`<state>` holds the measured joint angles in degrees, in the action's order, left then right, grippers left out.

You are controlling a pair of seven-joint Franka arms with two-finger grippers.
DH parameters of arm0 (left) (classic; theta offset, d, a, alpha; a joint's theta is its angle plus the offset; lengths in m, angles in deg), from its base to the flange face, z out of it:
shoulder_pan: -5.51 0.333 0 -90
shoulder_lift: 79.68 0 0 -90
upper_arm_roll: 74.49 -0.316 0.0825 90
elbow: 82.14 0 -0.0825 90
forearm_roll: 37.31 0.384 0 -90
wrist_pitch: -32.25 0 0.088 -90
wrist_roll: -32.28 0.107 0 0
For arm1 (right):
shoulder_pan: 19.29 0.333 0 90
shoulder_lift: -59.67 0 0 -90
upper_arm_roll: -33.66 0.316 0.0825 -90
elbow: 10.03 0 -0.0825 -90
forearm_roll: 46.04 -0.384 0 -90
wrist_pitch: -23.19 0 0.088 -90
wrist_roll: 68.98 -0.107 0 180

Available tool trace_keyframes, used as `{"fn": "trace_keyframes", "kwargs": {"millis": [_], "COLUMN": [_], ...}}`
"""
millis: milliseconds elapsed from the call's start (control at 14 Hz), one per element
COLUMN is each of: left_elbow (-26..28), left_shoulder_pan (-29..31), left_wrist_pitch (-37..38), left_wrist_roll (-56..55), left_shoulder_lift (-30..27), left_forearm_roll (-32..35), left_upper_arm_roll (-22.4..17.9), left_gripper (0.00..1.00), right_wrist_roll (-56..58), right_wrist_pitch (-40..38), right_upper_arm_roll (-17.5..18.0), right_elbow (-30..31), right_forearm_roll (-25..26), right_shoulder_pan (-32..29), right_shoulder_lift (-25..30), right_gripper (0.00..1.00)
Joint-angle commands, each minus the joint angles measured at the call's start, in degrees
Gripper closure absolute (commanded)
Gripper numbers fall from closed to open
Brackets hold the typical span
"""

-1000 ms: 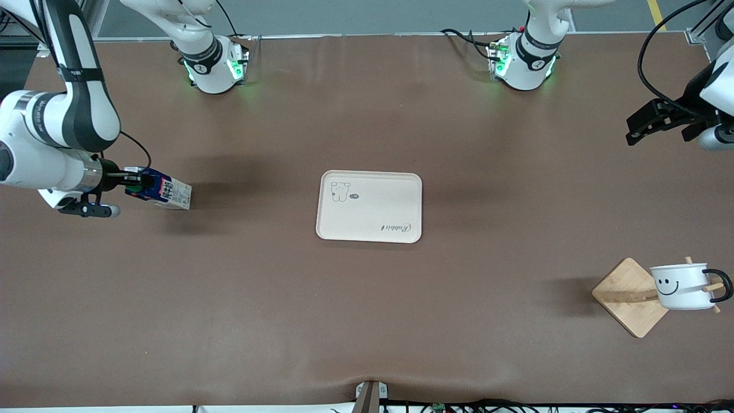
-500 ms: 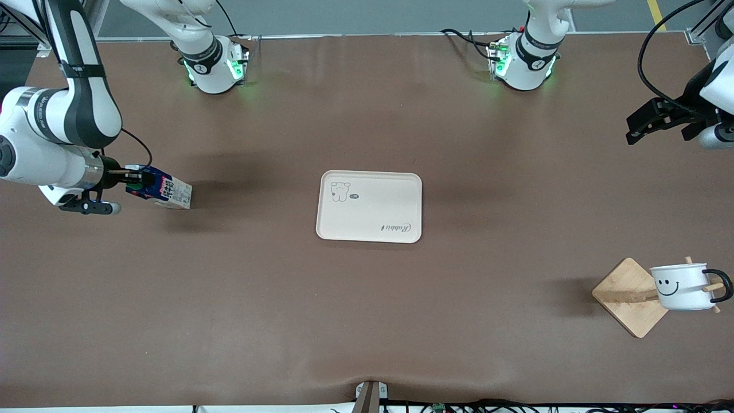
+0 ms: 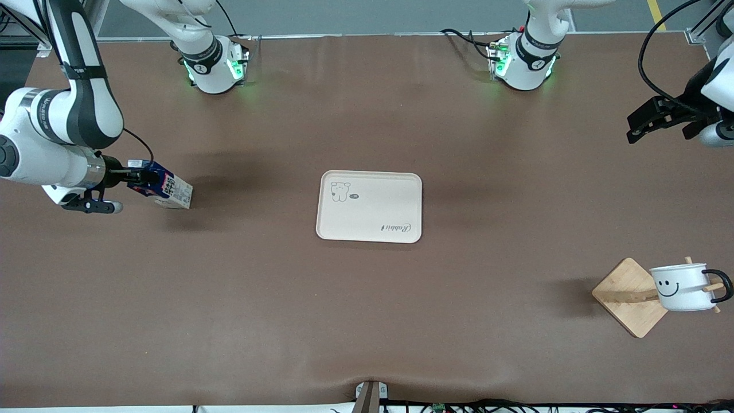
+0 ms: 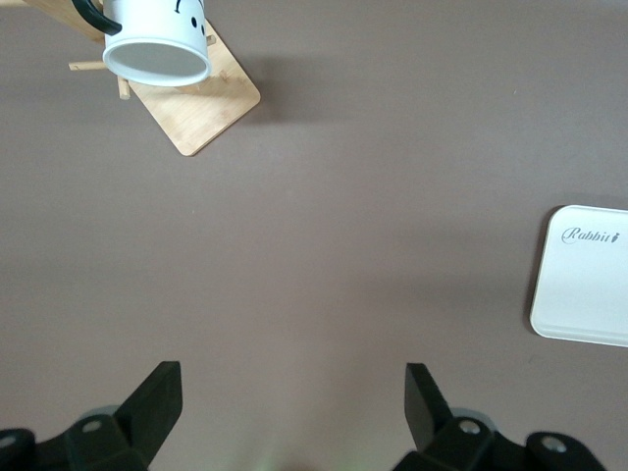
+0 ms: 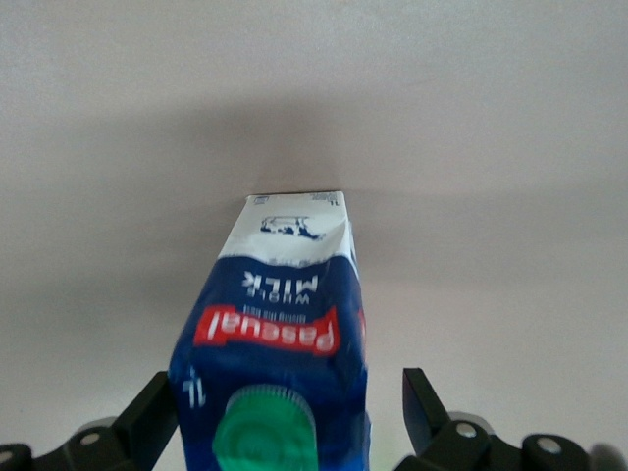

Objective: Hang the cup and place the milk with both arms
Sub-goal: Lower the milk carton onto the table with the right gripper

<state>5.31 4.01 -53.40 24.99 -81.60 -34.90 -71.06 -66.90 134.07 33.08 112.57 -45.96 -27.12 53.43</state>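
The right wrist view shows the milk (image 5: 278, 353) between the right claw's (image 5: 289, 417) spread fingers, just released. At lower right, the cup (image 3: 682, 287) hangs on a wooden rack (image 3: 629, 296). The centre tray (image 3: 370, 206) holds nothing. The left claw (image 4: 292, 404) waits open above the tabletop (image 3: 367, 298).

Brown table (image 3: 367, 298), grey floor (image 3: 373, 17)

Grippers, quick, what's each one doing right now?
Left gripper: open, holding nothing, waiting over the left arm's end of the table.
Right gripper: open around the top of the milk carton, having just let go.
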Motion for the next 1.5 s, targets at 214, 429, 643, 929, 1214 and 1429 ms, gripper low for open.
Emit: {"fn": "trace_keyframes", "kwargs": {"millis": [214, 429, 643, 929, 1214, 1429], "left_elbow": [1.9, 1.8, 1.8, 1.9, 2.4, 2.9], "left_shoulder_pan": [1.2, 1.3, 2.2, 2.2, 2.2, 2.2], "left_wrist_pitch": [-0.8, -0.8, -0.8, -0.9, -0.9, -1.0], "left_wrist_roll": [0.6, 0.6, 0.7, 1.0, 1.0, 1.0], "left_shoulder_lift": [-2.3, -2.5, -2.5, -2.5, -2.5, -2.5], "left_forearm_roll": [-0.3, -0.6, -0.7, -0.8, -0.8, -0.9], "left_upper_arm_roll": [0.4, 0.3, 0.2, 0.2, 0.3, 0.4], "left_gripper": [0.0, 0.0, 0.0, 0.0, 0.0, 0.0], "right_wrist_roll": [0.5, 0.5, 0.5, 0.5, 0.6, 1.7], "right_wrist_pitch": [0.6, 0.6, 0.5, 0.3, 0.1, -2.4], "right_upper_arm_roll": [1.1, 1.1, 1.1, 1.1, 1.1, 1.1], "right_elbow": [0.9, 0.8, 0.9, 0.9, -0.3, -3.1], "right_forearm_roll": [0.8, 0.8, 0.8, 0.8, 0.8, 0.8], "right_shoulder_pan": [-1.4, -1.3, -1.3, -1.3, -1.0, -0.9], "right_shoulder_lift": [1.0, 1.0, 1.0, 0.9, 0.9, 0.0], "right_gripper": [0.0, 0.0, 0.0, 0.0, 0.0, 0.0]}}
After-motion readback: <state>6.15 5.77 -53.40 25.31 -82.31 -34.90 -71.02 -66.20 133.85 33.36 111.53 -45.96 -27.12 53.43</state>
